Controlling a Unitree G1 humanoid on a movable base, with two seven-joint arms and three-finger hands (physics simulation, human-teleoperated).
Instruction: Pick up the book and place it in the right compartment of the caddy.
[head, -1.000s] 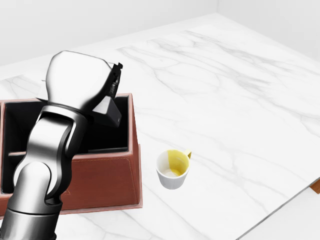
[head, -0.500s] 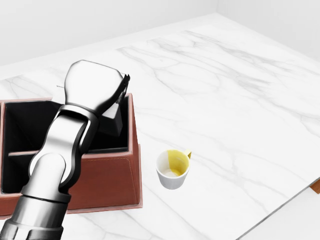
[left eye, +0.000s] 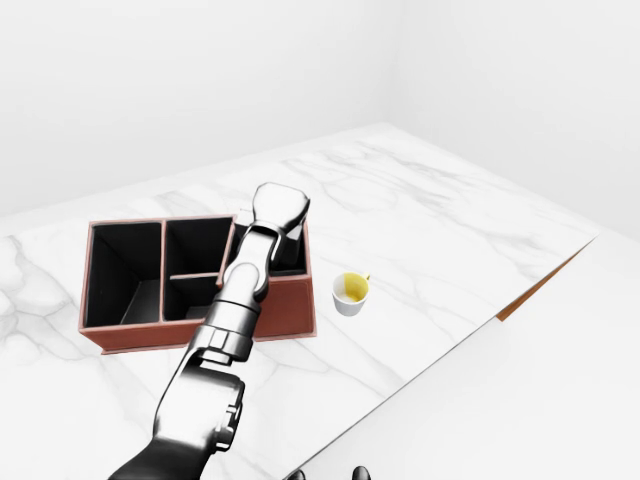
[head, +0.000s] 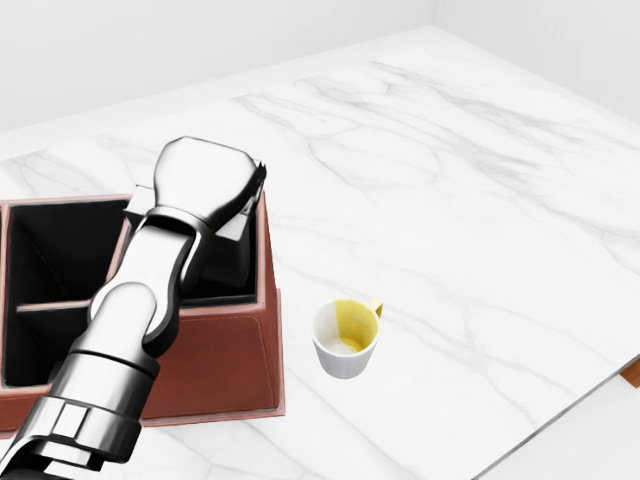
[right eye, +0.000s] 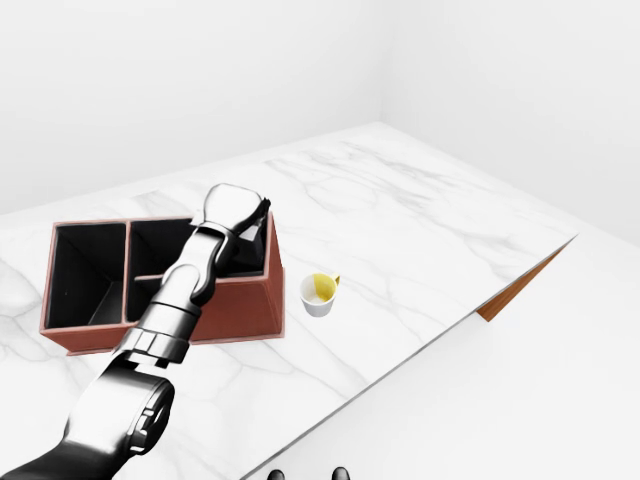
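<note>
The left hand (head: 205, 190) hung over the right compartment of the caddy (head: 215, 355), its fingers (head: 257, 180) hidden behind the palm, so whether they were spread or pinching could not be told. A dark slab just below the fingers, probably the book (head: 232, 240), stood inside that compartment against the right wall. Were it released while tilted, it might lean on the rim or tip out towards the cup (head: 346, 339) on the bench (head: 450, 200).

We see the reddish-brown caddy (left eye: 290, 305) standing upright on the white marble desk (left eye: 420, 230), its black compartments open upward. The dark book (head: 235, 238) stands in the caddy's right compartment, largely hidden by the left hand (head: 205, 185) above it.
</note>
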